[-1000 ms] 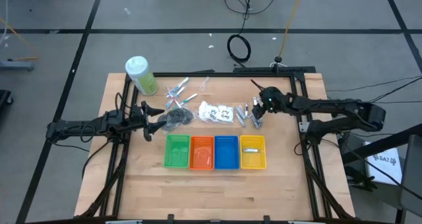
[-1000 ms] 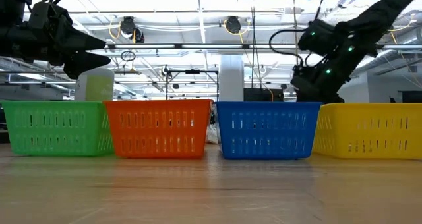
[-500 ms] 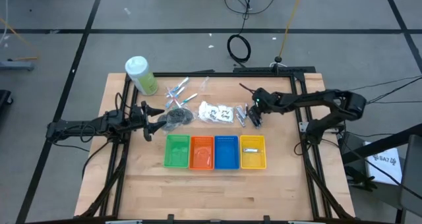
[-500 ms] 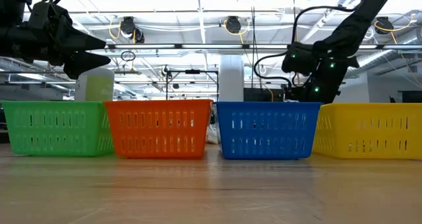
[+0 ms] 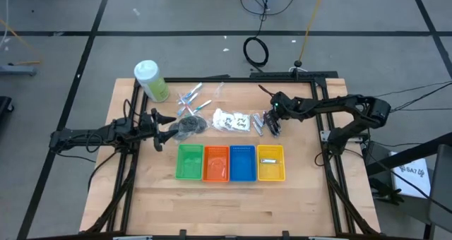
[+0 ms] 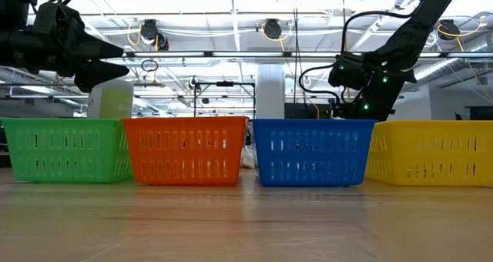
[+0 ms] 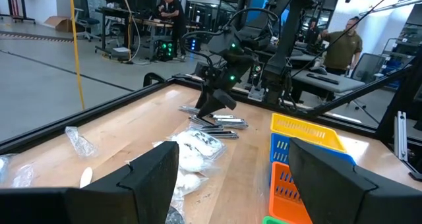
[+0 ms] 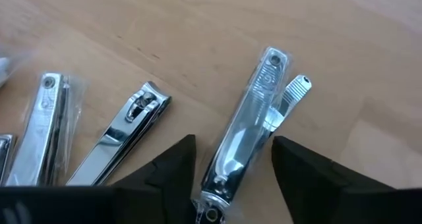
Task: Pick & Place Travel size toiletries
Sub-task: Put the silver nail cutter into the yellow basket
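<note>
Overhead, the right gripper is down among the silver nail clippers lying on the table just behind the yellow bin. The left gripper waits near the table's left side, beside a dark clear pouch. White packets lie between the pouch and the clippers, and thin blue-and-white sticks lie farther back, near a pale-green bottle. 4 bins stand in a row: green bin, orange bin, blue bin and the yellow one, which holds 1 silver item.

Level with the table, the right arm comes down behind the blue and yellow bins, its fingertips hidden.

From the left wrist, the left gripper's own 2 fingers stand wide apart with nothing between them. The right gripper shows farther off at the clippers.

From the right wrist, 1 nail clipper in clear wrap lies lengthwise between the 2 dark fingers, which straddle it without visibly touching it; the jaws are apart. 2 more clippers lie just beside it.
</note>
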